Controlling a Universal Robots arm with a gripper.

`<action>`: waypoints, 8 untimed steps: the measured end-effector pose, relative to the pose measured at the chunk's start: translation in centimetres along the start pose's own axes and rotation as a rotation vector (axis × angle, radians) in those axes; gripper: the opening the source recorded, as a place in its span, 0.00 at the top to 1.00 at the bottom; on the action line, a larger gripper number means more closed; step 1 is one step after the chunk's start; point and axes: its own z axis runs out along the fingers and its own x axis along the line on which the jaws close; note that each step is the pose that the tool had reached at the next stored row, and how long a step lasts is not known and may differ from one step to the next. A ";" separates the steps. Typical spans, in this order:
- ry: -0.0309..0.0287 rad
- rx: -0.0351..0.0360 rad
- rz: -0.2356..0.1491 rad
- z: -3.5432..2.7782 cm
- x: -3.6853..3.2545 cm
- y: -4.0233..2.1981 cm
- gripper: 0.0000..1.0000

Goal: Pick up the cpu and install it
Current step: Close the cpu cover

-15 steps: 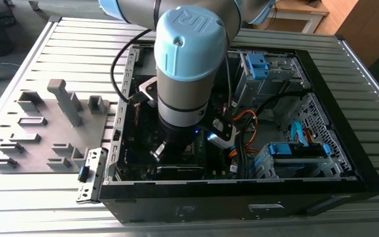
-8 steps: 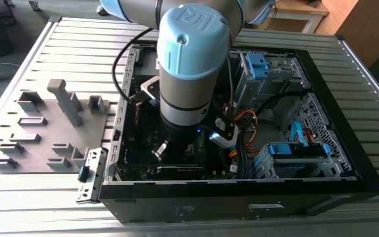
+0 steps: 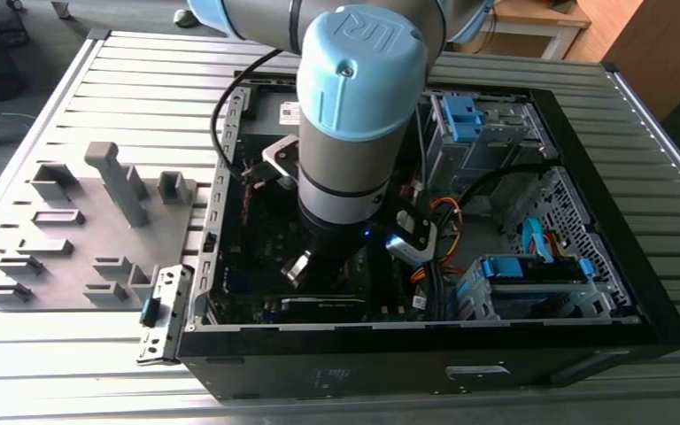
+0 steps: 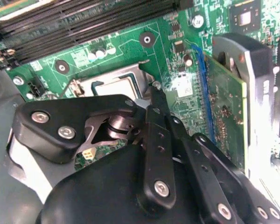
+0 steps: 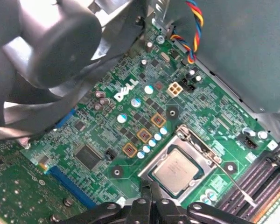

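The cpu (image 5: 176,170), a small square chip with a dull silver face, lies flat inside the metal-framed socket (image 5: 196,143) on the green motherboard (image 5: 130,116); in the second wrist view its pale face (image 4: 116,88) shows just past the black linkage of the gripper (image 4: 154,100). The gripper (image 5: 151,193) hangs right above the socket's edge, its fingertips drawn together with no gap visible between them and nothing held, so the claw reads as closed and empty. Judging from how things lie, the chip is already seated in the socket, while the socket's thin retention lever (image 5: 233,179) sticks out loose to one side and the frame looks unlatched, so clamping seems to remain. Around the socket are round capacitors, dark memory slots (image 5: 266,179) and a bundle of coloured wires (image 5: 191,23). In the exterior view the arm (image 3: 352,115) reaches down into an open black computer case (image 3: 623,292) with blue drive brackets, lying on a ribbed metal table (image 3: 139,80). On the exterior view's left sits a grey tray (image 3: 68,230) of raised blocks; beyond the table are wooden furniture and a floor.
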 end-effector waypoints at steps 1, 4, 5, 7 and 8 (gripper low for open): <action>0.0000 0.0000 0.000 -0.12 -0.05 -0.02 0.89; 0.0000 0.0000 0.000 -0.68 -0.16 0.02 0.89; -0.0001 -0.0001 0.000 -0.93 -0.19 0.03 0.89; -0.0001 -0.0001 0.000 -1.42 -0.23 0.06 0.89; -0.0001 0.0000 0.000 -1.60 -0.25 0.06 0.89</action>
